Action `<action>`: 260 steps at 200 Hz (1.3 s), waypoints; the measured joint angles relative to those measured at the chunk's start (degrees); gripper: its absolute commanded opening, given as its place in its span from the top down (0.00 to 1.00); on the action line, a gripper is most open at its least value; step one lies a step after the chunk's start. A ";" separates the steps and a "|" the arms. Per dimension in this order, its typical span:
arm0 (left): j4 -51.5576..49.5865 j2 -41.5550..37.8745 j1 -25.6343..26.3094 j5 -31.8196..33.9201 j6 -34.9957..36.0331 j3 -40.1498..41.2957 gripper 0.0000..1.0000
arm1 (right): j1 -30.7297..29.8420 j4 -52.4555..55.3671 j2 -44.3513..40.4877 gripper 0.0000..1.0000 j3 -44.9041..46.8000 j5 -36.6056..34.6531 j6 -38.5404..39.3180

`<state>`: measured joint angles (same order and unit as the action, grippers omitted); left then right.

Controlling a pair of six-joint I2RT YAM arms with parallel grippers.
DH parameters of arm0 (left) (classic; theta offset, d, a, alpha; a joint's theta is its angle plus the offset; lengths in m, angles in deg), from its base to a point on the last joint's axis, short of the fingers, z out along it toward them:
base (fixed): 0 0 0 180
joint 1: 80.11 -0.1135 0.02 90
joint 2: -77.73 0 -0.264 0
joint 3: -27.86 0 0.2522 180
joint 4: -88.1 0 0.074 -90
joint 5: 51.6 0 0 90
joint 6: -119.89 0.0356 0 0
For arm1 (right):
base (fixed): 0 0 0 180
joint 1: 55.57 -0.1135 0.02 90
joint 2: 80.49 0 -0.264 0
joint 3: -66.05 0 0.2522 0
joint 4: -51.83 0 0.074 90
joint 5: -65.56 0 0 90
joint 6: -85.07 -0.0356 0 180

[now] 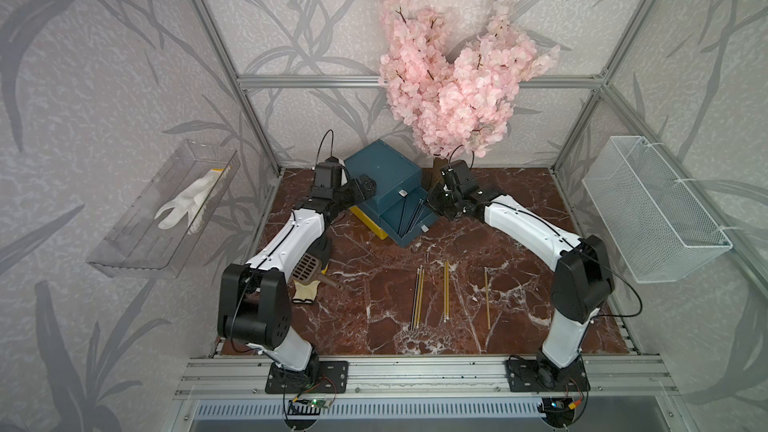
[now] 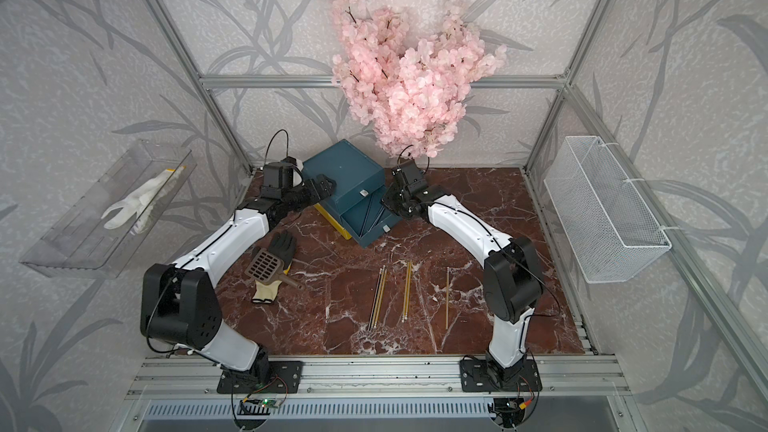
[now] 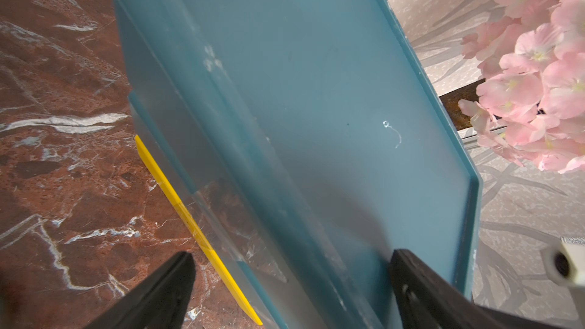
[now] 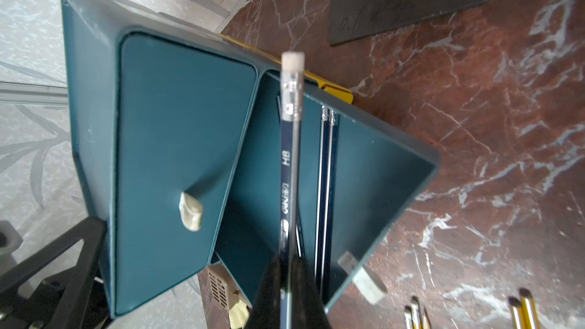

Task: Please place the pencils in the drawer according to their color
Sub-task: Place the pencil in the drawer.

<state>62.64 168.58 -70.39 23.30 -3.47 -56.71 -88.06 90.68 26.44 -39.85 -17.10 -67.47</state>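
The pencils point(image 1: 417, 297) that lie loose are on the marble table point(image 1: 353, 326) near its front edge, in three small lots running front to back. There is a group, a yellow pair point(image 1: 446, 290) just to its right, and a single one point(image 1: 487, 297) well apart, further right.

We see the drawer chest point(image 1: 382, 168) at the back, turned cornerwise. Its middle drawer point(image 1: 409, 218) is pulled out toward the front, with dark pencils point(image 4: 326, 185) lying lengthwise on its floor. The yellow bottom drawer point(image 1: 376, 230) juts out a little below it.

Our right gripper point(image 4: 286, 264) is clamped on a dark blue pencil point(image 4: 289, 159). It holds the pencil above the middle drawer and along its length, and in the wrist view the eraser end reaches that drawer's far rim.

Our left gripper point(image 3: 291, 273) has its jaws wide, astride the chest's top edge. One finger point(image 3: 411, 283) is over the lid and the other is beside the wall; we cannot tell whether either touches.

A band of bare marble separates the middle drawer's front rim from the loose pencils.
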 measured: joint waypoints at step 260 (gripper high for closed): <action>0.46 0.20 0.00 -0.28 -0.11 0.02 0.00 | -8.44 5.16 -5.25 0.58 3.41 -1.57 6.80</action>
<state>63.10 168.77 -70.39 23.02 -3.58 -56.69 -96.49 95.83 21.20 -36.44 -18.68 -60.67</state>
